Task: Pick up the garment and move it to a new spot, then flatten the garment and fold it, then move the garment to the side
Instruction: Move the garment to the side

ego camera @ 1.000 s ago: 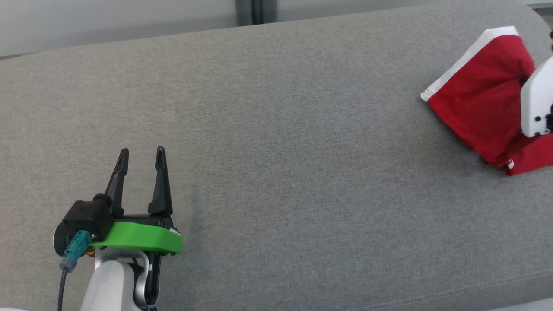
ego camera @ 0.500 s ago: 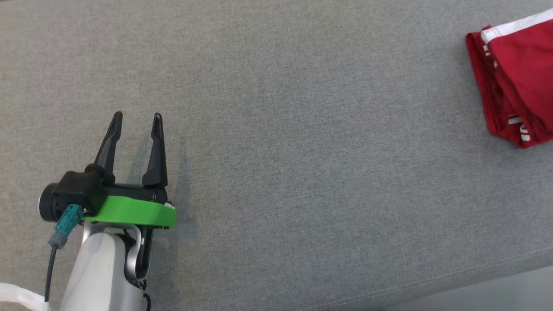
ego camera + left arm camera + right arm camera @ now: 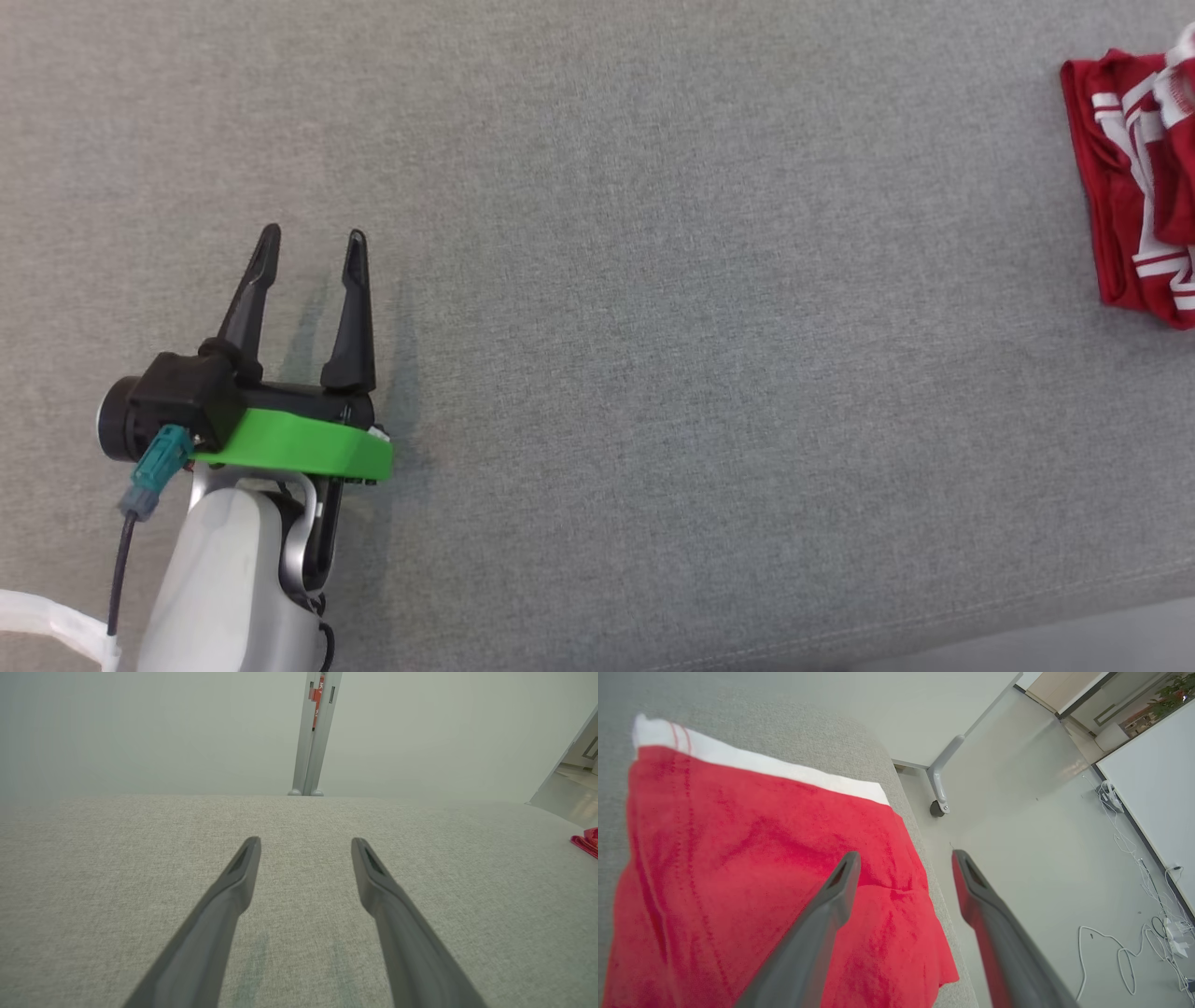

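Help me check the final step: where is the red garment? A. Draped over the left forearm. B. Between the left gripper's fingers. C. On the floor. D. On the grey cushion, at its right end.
D: in the head view the red garment lies on the grey cushion at the far right, and the right wrist view shows it by the cushion's edge, in front of the open right gripper.

Left gripper (image 3: 313, 233): two long black tapered fingers (image 3: 350, 317), black base on bright green plate (image 3: 299, 448). Teal connector (image 3: 154, 471), dark cable (image 3: 119, 579). Forearm (image 3: 224, 579) pale grey. Right gripper (image 3: 906, 856): dark grey, slotted tips.
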Tool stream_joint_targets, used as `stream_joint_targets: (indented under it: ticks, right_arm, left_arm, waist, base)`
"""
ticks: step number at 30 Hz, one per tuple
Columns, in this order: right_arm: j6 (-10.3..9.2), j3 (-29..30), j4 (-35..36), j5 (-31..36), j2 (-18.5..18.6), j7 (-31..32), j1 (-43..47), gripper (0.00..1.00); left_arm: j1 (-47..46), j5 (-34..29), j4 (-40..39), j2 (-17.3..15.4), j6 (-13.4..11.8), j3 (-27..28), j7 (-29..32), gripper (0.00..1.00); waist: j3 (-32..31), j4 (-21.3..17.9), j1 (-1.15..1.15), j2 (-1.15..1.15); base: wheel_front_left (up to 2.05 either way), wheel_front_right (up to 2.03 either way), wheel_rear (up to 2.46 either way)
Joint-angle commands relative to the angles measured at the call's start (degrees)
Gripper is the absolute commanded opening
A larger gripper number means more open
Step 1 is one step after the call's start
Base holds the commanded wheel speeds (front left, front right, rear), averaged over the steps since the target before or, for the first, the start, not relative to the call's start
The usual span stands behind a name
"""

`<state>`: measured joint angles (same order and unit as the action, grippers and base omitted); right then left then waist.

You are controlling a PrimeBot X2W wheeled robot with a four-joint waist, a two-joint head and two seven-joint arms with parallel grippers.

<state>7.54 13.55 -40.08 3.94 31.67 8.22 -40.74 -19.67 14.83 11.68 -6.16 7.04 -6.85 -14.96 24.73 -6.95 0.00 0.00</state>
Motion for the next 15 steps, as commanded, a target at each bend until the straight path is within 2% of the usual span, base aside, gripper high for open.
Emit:
stream_joint_targets:
  ticks: [1, 10, 15]
  right_arm:
    - [-0.11, 0.66, 1.37, 0.46, -2.24, -2.47, 1.97, 1.00]
    - [-0.11, -2.11, 12.45, -6.33, -11.43, -11.19, 12.70, 1.00]
    - [-0.10, -6.28, 19.70, -9.78, -14.09, -13.08, 20.61, 1.00]
  left_arm:
    - [1.08, 0.77, 0.89, 0.34, -0.15, 0.22, -0.22, 1.00]
    - [6.20, 1.60, 2.07, 1.73, -0.59, 1.97, -0.22, 1.00]
    - [9.26, 1.61, 2.72, 2.24, -1.04, 3.19, -0.22, 1.00]
  waist:
    - [-3.65, 1.36, 0.00, 0.00]
    - [-13.22, 3.67, 0.00, 0.00]
    - [-17.41, 5.04, 0.00, 0.00]
  base:
    - [0.00, 0.00, 0.00]
    - [0.00, 0.00, 0.00]
    - [0.00, 0.00, 0.00]
